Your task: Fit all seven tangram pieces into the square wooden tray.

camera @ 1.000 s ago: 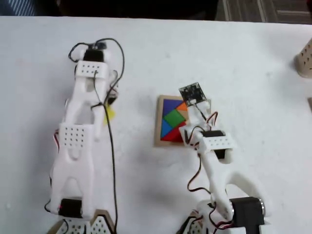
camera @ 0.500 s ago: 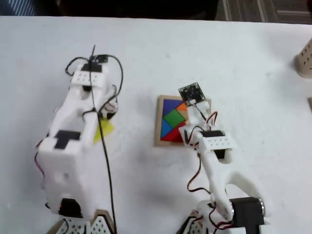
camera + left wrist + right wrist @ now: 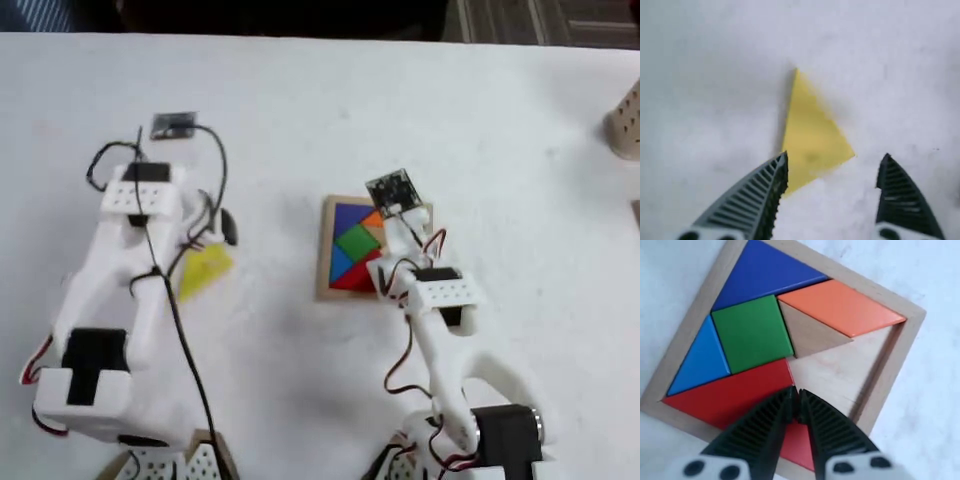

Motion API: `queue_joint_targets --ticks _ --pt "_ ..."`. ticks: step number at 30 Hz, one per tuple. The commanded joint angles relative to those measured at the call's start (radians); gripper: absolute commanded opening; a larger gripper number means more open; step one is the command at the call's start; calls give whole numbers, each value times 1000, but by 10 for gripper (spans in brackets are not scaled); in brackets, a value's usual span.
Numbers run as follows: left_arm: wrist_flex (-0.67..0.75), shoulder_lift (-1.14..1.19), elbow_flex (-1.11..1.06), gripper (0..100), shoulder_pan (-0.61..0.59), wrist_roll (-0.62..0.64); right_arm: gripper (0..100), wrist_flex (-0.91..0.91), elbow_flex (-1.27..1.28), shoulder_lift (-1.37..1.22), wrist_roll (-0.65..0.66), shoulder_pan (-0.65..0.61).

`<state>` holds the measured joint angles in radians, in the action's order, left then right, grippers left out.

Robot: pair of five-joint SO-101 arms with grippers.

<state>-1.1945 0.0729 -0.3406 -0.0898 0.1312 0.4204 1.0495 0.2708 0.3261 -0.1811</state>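
A white table (image 3: 300, 100) carries the tray (image 3: 325, 250). A yellow triangle (image 3: 205, 268) lies flat on the table, well left of the tray. A tan holed object (image 3: 626, 125) stands far right of the tray, at the table's edge.

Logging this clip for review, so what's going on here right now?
Six pieces sit in the wooden tray, leaving a triangular gap at one corner. The seventh, a yellow triangle, lies on the table off to the side, with the left gripper open right above it. The right gripper is shut, poised over the red triangle in the tray.
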Motion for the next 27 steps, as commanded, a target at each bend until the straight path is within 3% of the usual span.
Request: queue_joint_targets --ticks 1,7,14,27 --pt "48 12 5 321 -56 -8 18 5 -14 -12 20 -22" --pt "115 166 15 325 -61 -52 18 5 -14 -12 20 -22" --pt "183 196 14 325 -47 -49 18 5 -14 -12 20 -22" --pt "137 229 11 325 -39 -48 18 7 -12 -10 20 -22"
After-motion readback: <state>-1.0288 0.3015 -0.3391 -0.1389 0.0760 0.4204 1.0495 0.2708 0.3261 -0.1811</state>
